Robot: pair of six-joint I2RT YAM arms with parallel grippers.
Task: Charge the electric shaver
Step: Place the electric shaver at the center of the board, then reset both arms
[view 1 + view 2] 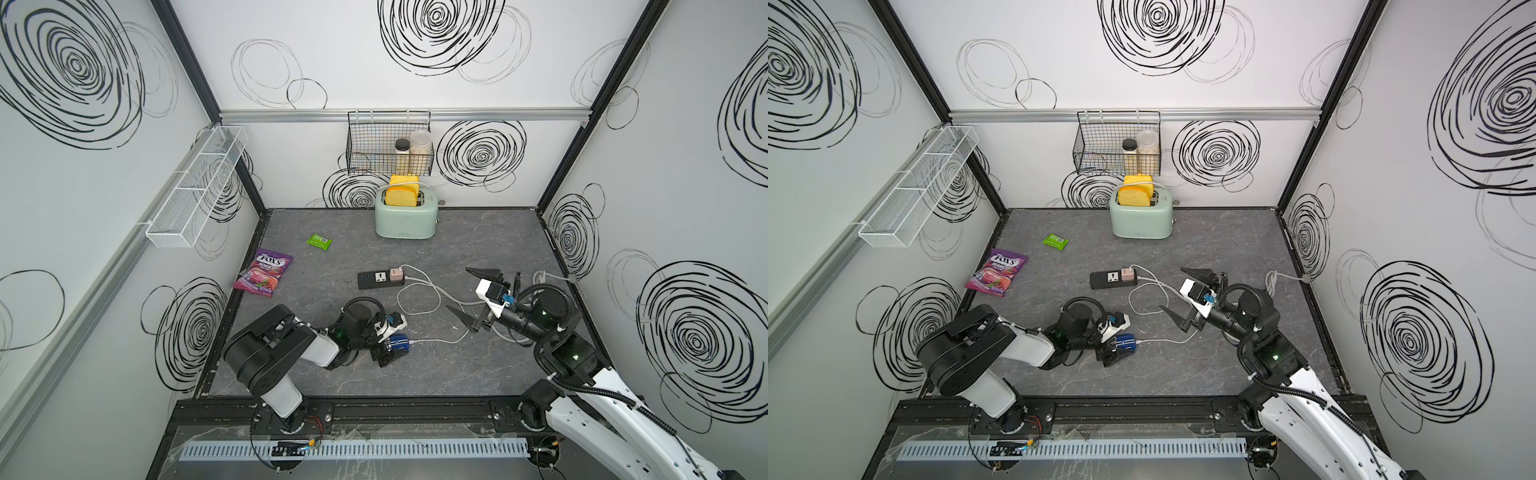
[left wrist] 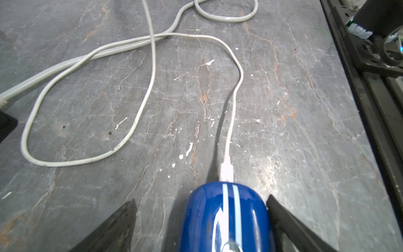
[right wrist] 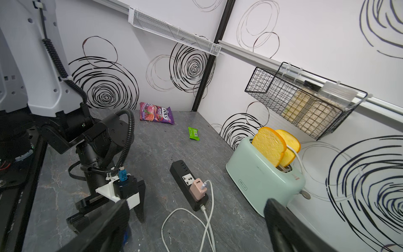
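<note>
So, starting at the left fingers: they're spread apart, not clamping anything. The electric shaver sits between them. On one side I can see bare worktop between the finger and the blue shell. On the other side the finger is right beside the shell, and I honestly can't tell if it touches. The shaver is glossy dark blue with two pale stripes down its back.

A white plug is pushed into the end of the shaver that points away from the wrist. From there a thin white cable snakes off across the worktop in loose loops. In both top views the shaver is low at the front middle of the worktop, just off the tip of the left arm.

The right fingers are wide open too, holding nothing. They hang above the worktop on the right, well apart from the shaver, with the cable loops lying below and beside them.

Further out, the cable leads to a pinkish adapter plugged into the black power strip near the middle of the worktop. A mint toaster with two slices of bread stands at the back. A purple candy bag and a small green packet lie off to the left. A black wire basket with two jars hangs on the back wall.
</note>
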